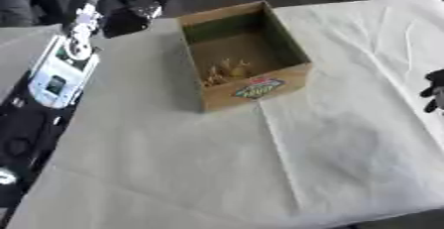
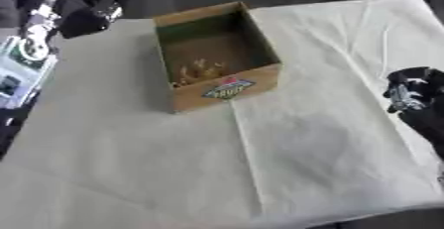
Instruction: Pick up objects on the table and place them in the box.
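Observation:
An open cardboard box (image 1: 296, 68) with a coloured label on its front wall stands at the far middle of the cloth-covered table (image 1: 217, 163). Several small yellowish things (image 1: 225, 69) lie on its floor near the front wall. My right hand (image 2: 415, 91) hovers at the right edge of the table, well to the right of the box; its black fingers look curled, with nothing visible in them. No loose objects show on the cloth. My left hand is in sight at the upper left.
To the left of the table is my black and white left arm with cables. My dark left hand is beyond the table's far left corner. The cloth has folds and creases across it.

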Motion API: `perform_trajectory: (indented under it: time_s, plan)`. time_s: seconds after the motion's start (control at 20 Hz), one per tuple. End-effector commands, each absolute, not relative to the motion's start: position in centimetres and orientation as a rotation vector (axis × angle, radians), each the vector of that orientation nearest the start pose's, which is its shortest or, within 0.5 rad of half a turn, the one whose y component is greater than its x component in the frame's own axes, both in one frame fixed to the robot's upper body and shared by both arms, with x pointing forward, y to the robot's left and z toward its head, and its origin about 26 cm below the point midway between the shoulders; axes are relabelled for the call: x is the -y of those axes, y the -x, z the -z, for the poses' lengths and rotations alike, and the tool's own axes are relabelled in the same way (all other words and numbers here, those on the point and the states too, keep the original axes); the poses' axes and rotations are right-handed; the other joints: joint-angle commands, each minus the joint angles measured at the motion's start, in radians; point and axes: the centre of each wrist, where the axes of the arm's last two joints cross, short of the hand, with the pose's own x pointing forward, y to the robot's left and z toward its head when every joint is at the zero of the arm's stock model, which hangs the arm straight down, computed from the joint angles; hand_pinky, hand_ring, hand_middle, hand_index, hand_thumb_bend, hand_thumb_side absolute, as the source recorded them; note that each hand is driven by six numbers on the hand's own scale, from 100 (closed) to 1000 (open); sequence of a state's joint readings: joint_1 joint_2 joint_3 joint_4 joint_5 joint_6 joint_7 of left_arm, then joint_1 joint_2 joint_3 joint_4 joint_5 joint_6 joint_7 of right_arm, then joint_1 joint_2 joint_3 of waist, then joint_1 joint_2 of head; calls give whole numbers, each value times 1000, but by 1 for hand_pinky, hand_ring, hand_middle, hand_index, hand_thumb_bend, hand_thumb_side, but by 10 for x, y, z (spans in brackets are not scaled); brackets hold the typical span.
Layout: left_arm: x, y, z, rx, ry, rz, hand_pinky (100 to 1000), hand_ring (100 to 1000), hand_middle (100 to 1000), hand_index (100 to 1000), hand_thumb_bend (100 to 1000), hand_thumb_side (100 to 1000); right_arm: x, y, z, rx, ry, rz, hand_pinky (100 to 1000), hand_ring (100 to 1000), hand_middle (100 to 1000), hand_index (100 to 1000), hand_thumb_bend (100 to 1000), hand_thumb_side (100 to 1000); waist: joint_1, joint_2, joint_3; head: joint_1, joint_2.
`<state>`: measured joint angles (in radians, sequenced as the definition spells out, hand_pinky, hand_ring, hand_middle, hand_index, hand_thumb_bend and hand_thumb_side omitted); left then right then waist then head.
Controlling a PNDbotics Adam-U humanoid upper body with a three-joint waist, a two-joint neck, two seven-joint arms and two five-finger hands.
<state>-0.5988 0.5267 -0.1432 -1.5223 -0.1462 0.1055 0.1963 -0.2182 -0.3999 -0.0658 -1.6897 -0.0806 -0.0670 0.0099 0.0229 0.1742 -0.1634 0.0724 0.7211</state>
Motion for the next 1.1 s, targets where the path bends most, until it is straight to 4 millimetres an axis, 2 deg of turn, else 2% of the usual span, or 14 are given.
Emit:
perform_trajectory:
  time_s: [0.05,0.35,0.55,1.1]
  plan:
    - [-294,-375,-208,2044,-609,359,511,511,517,659,438,354,332,-322,-127,1985,265,-276,382,532,599,623,100,340,-6,-18,13,-8,11]
    - [-307,-356,-174,1977,-559,246,505,507,513,659,430,372,335,-321,-126,1982,275,-269,382,532,599,624,100,339,-9,-25,47,-15,23]
    - [-308,-351,-158,1945,-528,211,500,501,507,658,423,378,336,-320,-124,1976,279,-266,382,532,599,626,102,339,-8,-25,57,-17,27]
    - [-303,-345,-143,1946,-485,146,490,490,495,653,410,373,336,-320,-125,1980,284,-256,381,532,598,630,104,340,-13,-16,63,-12,26]
